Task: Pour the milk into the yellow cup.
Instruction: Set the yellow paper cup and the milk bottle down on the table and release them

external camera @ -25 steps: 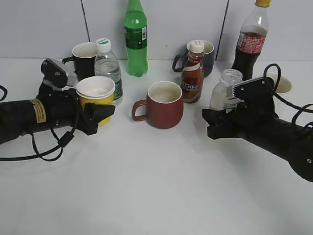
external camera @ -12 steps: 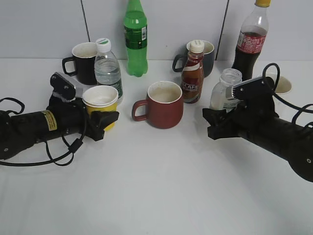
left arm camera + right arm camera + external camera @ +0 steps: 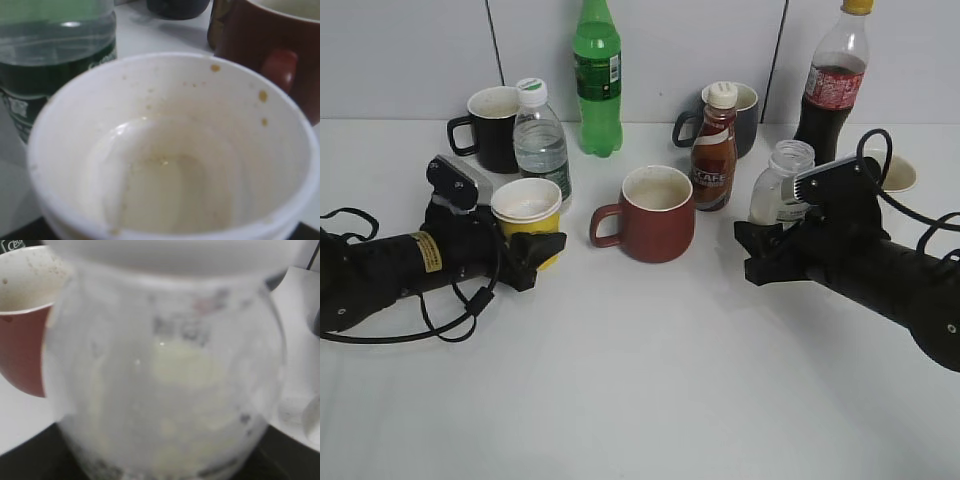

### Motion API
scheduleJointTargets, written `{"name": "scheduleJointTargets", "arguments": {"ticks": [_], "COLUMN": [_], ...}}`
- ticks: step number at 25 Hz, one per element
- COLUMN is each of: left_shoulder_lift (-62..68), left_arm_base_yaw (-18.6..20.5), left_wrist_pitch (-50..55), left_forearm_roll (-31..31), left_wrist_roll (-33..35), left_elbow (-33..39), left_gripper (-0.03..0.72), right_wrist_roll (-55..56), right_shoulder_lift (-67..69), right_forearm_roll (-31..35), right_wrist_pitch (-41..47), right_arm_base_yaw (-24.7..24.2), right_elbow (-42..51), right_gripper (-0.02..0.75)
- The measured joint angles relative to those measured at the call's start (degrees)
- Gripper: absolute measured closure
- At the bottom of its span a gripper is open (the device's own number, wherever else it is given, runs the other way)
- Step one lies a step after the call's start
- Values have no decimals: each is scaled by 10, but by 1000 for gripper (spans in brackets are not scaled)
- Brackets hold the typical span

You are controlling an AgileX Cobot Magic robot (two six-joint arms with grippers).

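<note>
The yellow cup (image 3: 527,208) sits in my left gripper (image 3: 536,246), which is shut on its lower half, left of centre and close to the table. The left wrist view looks into the cup's white, stained inside (image 3: 170,165). The milk bottle (image 3: 782,182) stands upright and capless at the right, with white liquid in it. My right gripper (image 3: 761,246) is shut on its lower part. The bottle (image 3: 170,380) fills the right wrist view, blurred. Both sets of fingertips are visible in front of what they hold.
A brick-red mug (image 3: 657,212) stands between the two grippers. Behind it are the brown CAFE bottle (image 3: 713,150), a water bottle (image 3: 542,140), a green bottle (image 3: 597,80), a black mug (image 3: 492,125), a dark mug (image 3: 745,115), a cola bottle (image 3: 832,85) and a white cup (image 3: 898,172).
My left gripper has carried the yellow cup down and to the right, closer to the table and the red mug. My right gripper and the milk bottle have not moved.
</note>
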Motion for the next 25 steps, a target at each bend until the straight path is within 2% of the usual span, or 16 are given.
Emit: {"name": "scheduleJointTargets", "arguments": {"ticks": [4, 6, 12, 19, 25], "left_shoulder_lift": [2, 0, -27, -34, -59], "left_arm_base_yaw": [0, 0, 0, 0, 0], "left_wrist_pitch": [14, 17, 40, 61, 66], "left_forearm_roll": [1, 1, 1, 1, -2], "left_wrist_roll": [1, 1, 1, 1, 1], "left_elbow": [1, 2, 14, 23, 45], "left_gripper": [190, 169, 153, 97, 85], "right_wrist_roll": [0, 0, -1, -2, -19], "right_shoulder_lift": [0, 0, 10, 65, 82], "right_forearm_roll": [1, 3, 9, 12, 20], "right_wrist_pitch": [0, 0, -8, -80, -103], "right_arm_base_yaw": [0, 0, 0, 0, 0], "right_elbow": [0, 0, 0, 0, 0], "right_gripper": [302, 302, 303, 303, 303]}}
